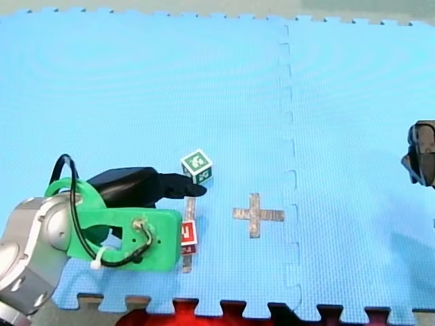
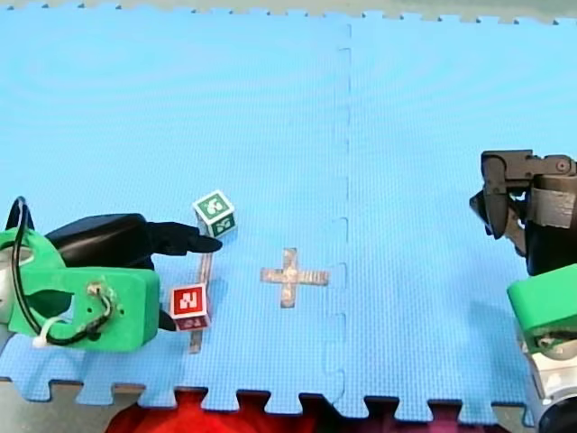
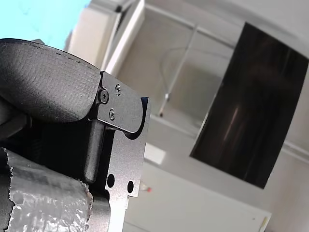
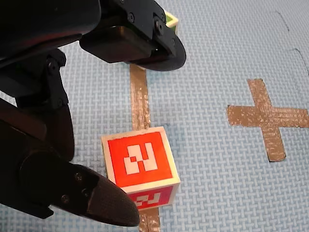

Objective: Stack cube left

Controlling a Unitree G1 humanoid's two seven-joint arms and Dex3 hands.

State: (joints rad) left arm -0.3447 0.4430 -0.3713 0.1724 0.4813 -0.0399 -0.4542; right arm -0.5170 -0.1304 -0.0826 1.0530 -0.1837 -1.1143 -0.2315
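A red cube [image 2: 189, 305] with a white pattern sits on the blue mat near the front left, on a strip of tape [image 4: 139, 92]. A green cube [image 1: 197, 166] stands just beyond it, at the strip's far end. My left hand [image 1: 178, 187] comes in from the left and hangs low over the red cube. One black finger [image 4: 145, 46] reaches to the near side of the green cube, and another [image 4: 96, 200] lies by the red cube's near corner. Neither cube is held. My right hand [image 2: 505, 198] hovers at the far right edge, holding nothing.
A grey tape cross [image 1: 257, 214] marks the mat right of the cubes. A jigsaw seam [image 1: 291, 136] runs front to back through the mat. The mat's toothed front edge [image 2: 270, 401] lies close to the red cube, with a red object below it.
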